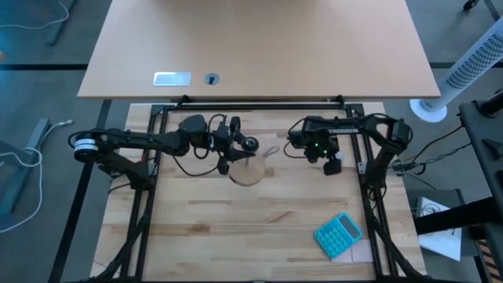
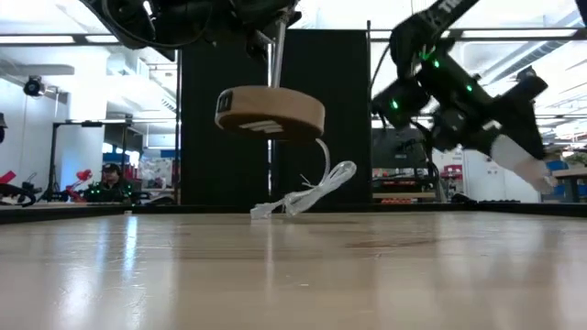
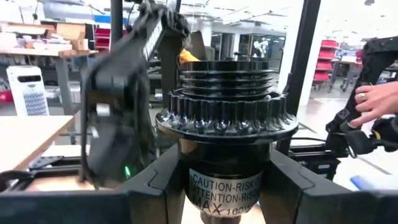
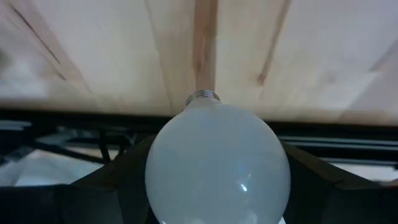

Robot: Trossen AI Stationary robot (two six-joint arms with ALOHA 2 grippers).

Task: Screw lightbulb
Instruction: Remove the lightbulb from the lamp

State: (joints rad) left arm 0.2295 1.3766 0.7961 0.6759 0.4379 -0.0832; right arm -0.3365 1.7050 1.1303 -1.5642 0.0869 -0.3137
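A tan wooden disc (image 2: 271, 112) with a black socket (image 3: 225, 124) hangs above the table's middle, and my left gripper (image 1: 234, 151) is shut on the socket. The white cord (image 2: 316, 188) runs from the disc down to the table. To the right, my right gripper (image 1: 328, 157) slants downward and is shut on the white lightbulb (image 4: 217, 165), which also shows in the low view (image 2: 527, 170). The lightbulb's screw neck (image 4: 203, 98) points away from the fingers toward the table. Lightbulb and socket are well apart. My left gripper pinches the black socket's body (image 3: 186, 180) between its two fingers (image 3: 292, 180), which come at it level from the table's left. The socket stands upright with its threaded end up. The disc below it hangs clear of the table. My right gripper pinches the lightbulb's round globe (image 4: 155, 168) between its two fingers (image 4: 118, 174). The fingers slant down from above, with the neck ahead of them. The lightbulb is clear of the table.
A blue calculator (image 1: 339, 234) lies at the near right of the table. A black bar frame (image 1: 157, 118) edges the work area. Beyond the table, a person's hand (image 3: 379, 102) shows in the left wrist view.
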